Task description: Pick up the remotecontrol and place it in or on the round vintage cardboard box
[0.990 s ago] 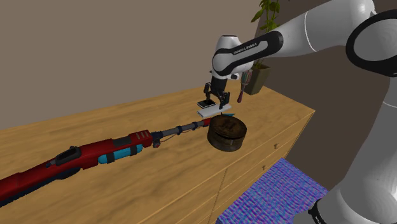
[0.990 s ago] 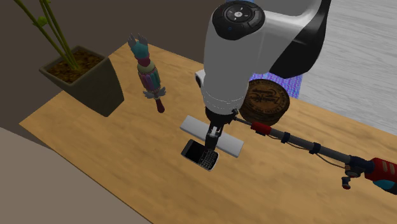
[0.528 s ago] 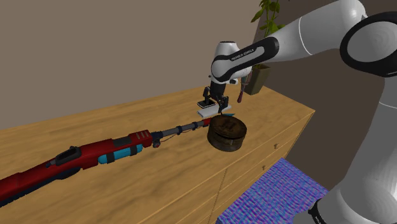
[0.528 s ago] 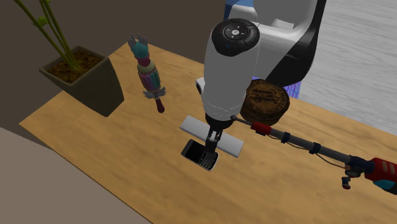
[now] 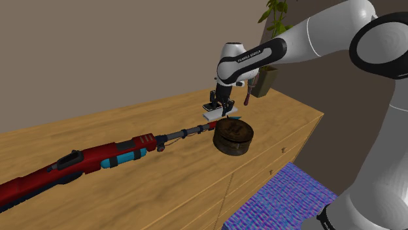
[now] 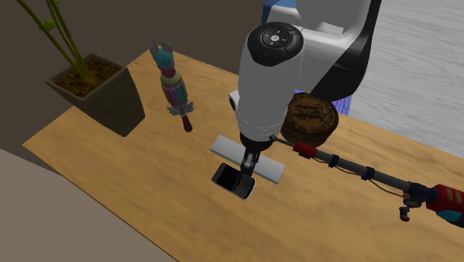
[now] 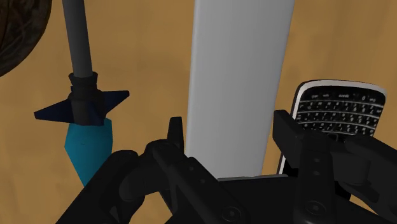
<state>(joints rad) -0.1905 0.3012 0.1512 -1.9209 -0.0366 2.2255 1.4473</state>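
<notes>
Lowered since a second ago, the hand [image 7: 232,130] straddles the white remote [image 7: 240,76] on the bench [image 5: 150,183] near the round box [image 5: 233,136], fingers [image 7: 287,137] apart, holding nothing. Best to squeeze squarely, avoiding the phone [image 7: 340,108].

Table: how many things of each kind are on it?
Plant in a pot: 1
Feather toy: 1
Remote: 1
Phone: 1
Round box: 1
Long red tool: 1
Total: 6
</notes>
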